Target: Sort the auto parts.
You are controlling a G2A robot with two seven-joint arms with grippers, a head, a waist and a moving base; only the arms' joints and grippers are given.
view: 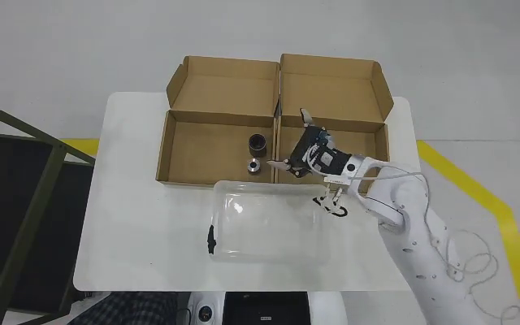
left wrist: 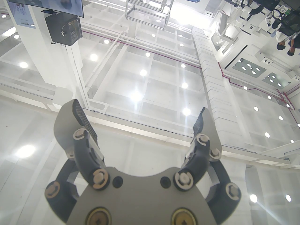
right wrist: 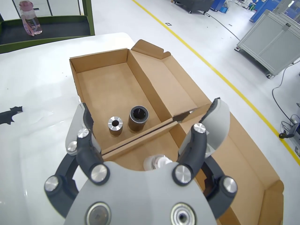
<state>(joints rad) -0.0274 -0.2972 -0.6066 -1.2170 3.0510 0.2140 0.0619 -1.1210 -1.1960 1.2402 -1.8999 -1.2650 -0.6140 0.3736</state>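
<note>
Two open cardboard boxes stand side by side at the table's back. The left box [view: 203, 150] [right wrist: 103, 87] holds a dark cylindrical sleeve [view: 258, 145] [right wrist: 138, 118] and a smaller silver bushing [view: 253, 166] [right wrist: 115, 125], both upright near its right wall. My right gripper [view: 291, 140] [right wrist: 150, 106] hangs open and empty above the right box [view: 357, 146] [right wrist: 234, 165], close to the shared wall. A whitish part [right wrist: 157, 161] lies in the right box just under the gripper's palm, mostly hidden. My left gripper [left wrist: 139, 108] is open and empty, pointing up at the ceiling.
A clear plastic bin [view: 268, 219] sits on the white table [view: 130, 203] in front of the boxes, with a black piece [view: 210, 240] [right wrist: 11, 114] at its left side. A green shelf frame [view: 41, 171] [right wrist: 89, 5] with a pink bottle [right wrist: 30, 22] stands left of the table.
</note>
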